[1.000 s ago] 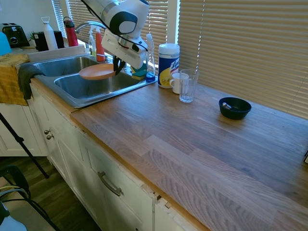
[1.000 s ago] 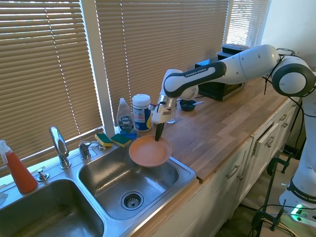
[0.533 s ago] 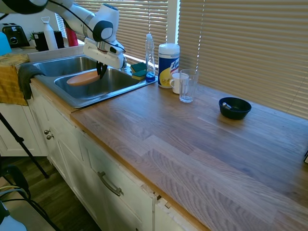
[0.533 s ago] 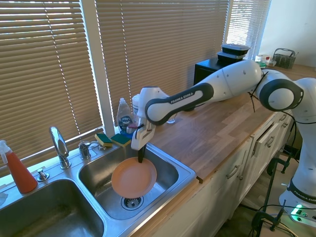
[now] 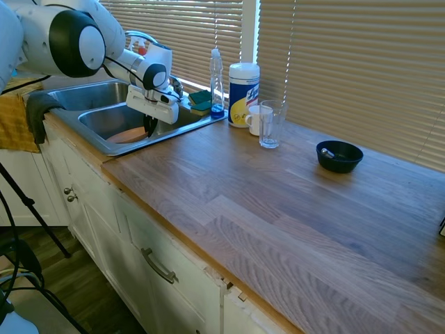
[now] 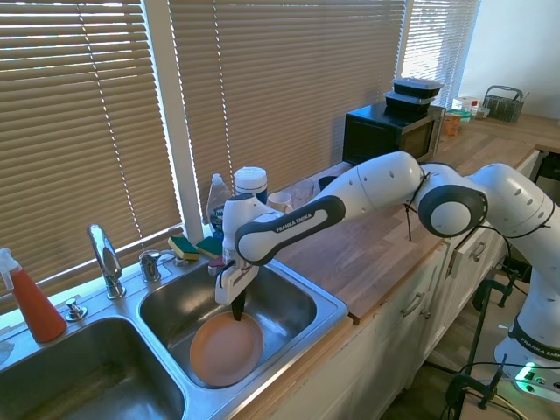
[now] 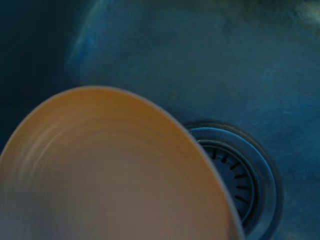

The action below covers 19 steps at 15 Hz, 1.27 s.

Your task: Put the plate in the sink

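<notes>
Pincer [image 6: 237,308]: we see it clamped on the plate's far rim | Plate [image 6: 224,350]: tilted low inside the sink [image 6: 328,304] basin beside the tabletop, over the drain [image 7: 235,170] | Handling: we judge it stiff, light, breakable; hold the rim, lower gently.

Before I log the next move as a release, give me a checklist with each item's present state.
1. Plate is inside the sink, in the basin nearer the counter: ok.
2. Gripper is shut on the plate's rim: ok.
3. Plate rests on the basin floor: cannot tell; it sits low in the basin, tilted, but contact is not visible.
4. Basin under the plate is free of other dishes: ok; the wrist view shows only bare steel and the drain.
5. Sponges on the sink's back ledge are apart from the gripper: ok.
</notes>
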Available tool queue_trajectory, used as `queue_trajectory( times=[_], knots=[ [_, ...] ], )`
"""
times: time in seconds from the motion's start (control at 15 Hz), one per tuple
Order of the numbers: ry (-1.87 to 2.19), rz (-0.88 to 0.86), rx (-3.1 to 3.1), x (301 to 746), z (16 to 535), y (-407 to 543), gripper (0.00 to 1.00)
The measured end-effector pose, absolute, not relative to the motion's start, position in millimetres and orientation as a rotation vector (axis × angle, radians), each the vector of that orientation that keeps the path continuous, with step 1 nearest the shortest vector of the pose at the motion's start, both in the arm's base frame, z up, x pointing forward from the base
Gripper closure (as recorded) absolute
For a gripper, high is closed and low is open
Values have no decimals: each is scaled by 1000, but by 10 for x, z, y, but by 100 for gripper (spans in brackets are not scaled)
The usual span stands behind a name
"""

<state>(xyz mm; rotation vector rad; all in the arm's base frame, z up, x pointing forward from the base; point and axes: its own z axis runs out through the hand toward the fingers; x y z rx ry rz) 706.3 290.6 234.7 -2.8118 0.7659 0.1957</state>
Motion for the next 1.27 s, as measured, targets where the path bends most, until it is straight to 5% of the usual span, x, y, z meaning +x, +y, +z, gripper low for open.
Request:
queue_trajectory(
  times=[0.73,1.27],
  knots=[
    [768,181,-2803,7173,2331,2911,0],
    [770,113,-2785,6964,3145,2898,0]
  ],
)
